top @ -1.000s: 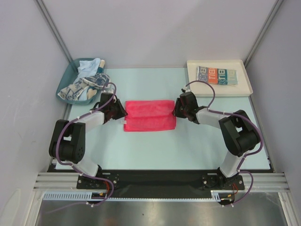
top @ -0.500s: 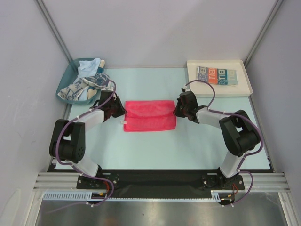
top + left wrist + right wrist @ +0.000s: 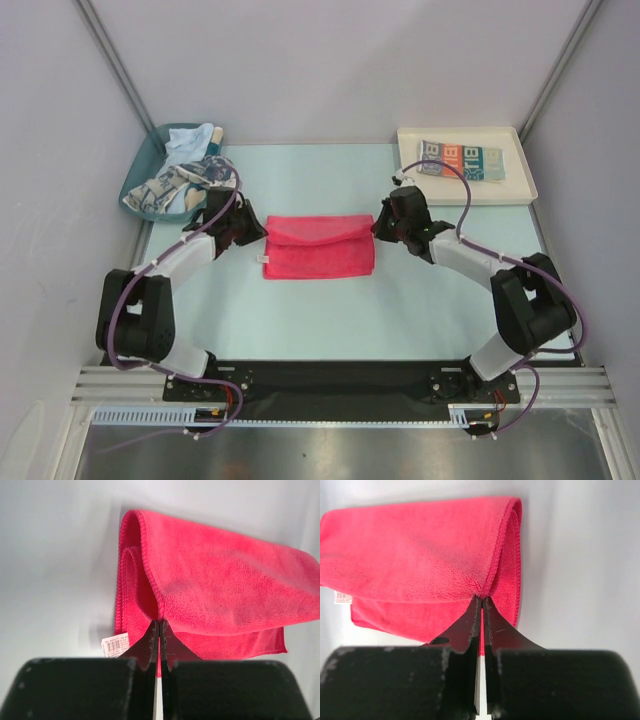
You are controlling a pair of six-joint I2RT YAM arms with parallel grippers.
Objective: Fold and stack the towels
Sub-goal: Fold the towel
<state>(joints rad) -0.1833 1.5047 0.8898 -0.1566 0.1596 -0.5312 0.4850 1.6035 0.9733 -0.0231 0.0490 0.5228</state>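
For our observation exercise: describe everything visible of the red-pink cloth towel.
The red-pink fleecy cloth towel lies on the pale table between the arms, a top layer half folded over. Stitched hems edge it; a small white label sticks out at its near-left corner. The left gripper and right gripper each pinch its upper layer's edge.

Bin and tray sitting at the far corners.
A teal bin (image 3: pixel 140 163) is resting at the far-left corner of the pale green table (image 3: pixel 320 310), while a white tray (image 3: pixel 510 190) is lying at the far-right corner, well apart from it.
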